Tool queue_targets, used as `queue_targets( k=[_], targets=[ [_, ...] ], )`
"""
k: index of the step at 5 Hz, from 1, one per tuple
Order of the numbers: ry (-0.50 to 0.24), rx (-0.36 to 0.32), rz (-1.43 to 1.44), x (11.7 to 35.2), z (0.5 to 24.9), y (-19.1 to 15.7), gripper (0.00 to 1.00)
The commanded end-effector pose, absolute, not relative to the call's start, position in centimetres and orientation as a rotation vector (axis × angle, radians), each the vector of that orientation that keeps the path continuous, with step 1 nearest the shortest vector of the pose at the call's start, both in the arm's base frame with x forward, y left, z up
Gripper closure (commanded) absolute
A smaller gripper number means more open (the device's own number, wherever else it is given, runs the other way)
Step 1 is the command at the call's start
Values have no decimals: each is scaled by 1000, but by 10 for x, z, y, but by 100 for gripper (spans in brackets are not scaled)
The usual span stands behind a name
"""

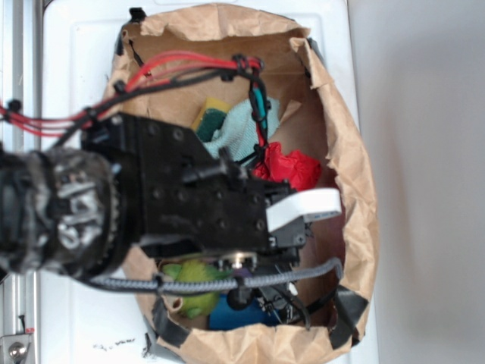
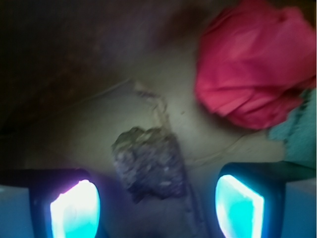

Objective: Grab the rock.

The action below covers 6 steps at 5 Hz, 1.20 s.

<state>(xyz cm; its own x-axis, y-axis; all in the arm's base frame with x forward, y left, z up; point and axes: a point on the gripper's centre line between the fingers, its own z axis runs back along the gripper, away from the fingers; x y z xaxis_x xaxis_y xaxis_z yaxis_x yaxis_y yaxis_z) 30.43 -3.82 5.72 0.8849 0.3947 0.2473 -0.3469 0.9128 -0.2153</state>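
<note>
The small, rough dark brown-grey rock [image 2: 148, 161] lay between the wide-open, empty jaws, slightly nearer the left pad [image 2: 77, 210], long axis pointing ahead.

Lab: robot arm [image 1: 151, 197] over paper-lined bin [image 1: 356, 182]

One brown paper bag [image 1: 356, 174] holds everything counted here. Inside it lies one rock [image 2: 151, 161], seen only in the wrist view, and one red cloth wad [image 2: 252, 64] beside it, toward the bag's far wall. One pale teal cloth [image 1: 239, 129] lies next to the red wad, with one yellow-and-green sponge [image 1: 208, 115] against it. At the bag's near end sit one fuzzy green toy [image 1: 193, 292] and one blue item [image 1: 231, 315]. One robot arm [image 1: 174, 197] reaches into the bag.
</note>
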Motion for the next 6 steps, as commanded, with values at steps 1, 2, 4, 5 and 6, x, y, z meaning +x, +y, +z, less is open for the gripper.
queue_targets(
  k=[1,2,4,5,6],
  targets=[
    [-293,-124,337,317,40,-54,0],
    [-303,-76,334,325,29,-51,0],
    [-315,-74,326,330,48,-37,100],
    [-309,-54,264,328,67,-29,100],
    [-287,-46,134,328,89,-16,100]
  ],
)
